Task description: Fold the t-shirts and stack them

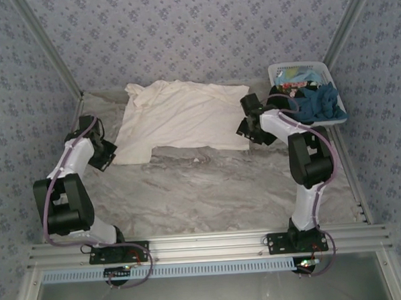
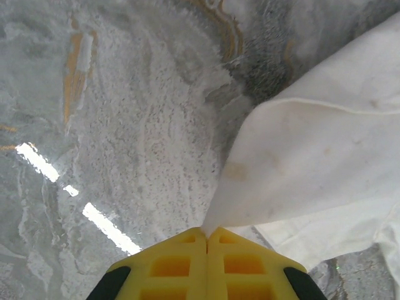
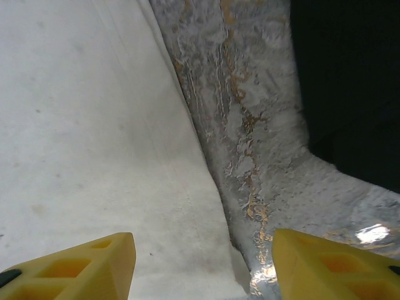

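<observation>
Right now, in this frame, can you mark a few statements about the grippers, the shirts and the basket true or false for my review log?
1. The left gripper is shut on a corner of the off-white t-shirt. True.
2. The right gripper is clamped on cloth. False: it is open, straddling the shirt's edge.
3. The off-white t-shirt lies inside the basket. False: it lies spread on the table.
4. A teal-blue shirt sits in the basket. True.

Spread t-shirt point(image 1: 182, 117) on table point(image 1: 189, 191), far centre; basket point(image 1: 297, 65) at right, other t-shirts point(image 1: 317, 102) inside.
</observation>
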Action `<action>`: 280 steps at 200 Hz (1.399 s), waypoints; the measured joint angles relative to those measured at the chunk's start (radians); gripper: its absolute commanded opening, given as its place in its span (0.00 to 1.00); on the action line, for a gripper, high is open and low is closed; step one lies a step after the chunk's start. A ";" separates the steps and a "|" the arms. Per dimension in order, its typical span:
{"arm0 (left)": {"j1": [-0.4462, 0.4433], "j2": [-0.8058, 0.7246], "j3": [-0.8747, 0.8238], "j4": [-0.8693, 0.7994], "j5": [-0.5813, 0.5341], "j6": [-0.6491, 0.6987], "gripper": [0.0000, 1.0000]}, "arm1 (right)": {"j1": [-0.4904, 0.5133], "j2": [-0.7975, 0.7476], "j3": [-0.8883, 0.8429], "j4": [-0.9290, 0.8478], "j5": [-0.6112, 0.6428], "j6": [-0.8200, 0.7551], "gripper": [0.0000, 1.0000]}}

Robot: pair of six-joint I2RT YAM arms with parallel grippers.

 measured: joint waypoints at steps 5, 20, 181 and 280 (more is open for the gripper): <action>0.001 0.000 0.000 0.000 0.000 0.000 0.00 | 0.003 0.004 0.001 -0.005 -0.001 0.008 0.61; 0.003 0.000 0.000 0.002 0.003 0.003 0.00 | 0.011 0.006 0.000 -0.026 -0.002 0.035 0.61; 0.003 0.000 -0.005 0.001 0.031 0.023 0.00 | 0.013 0.032 -0.054 -0.037 -0.083 0.198 0.18; 0.003 -0.085 0.223 0.016 0.075 -0.023 0.00 | 0.025 -0.169 0.110 0.014 -0.054 0.064 0.00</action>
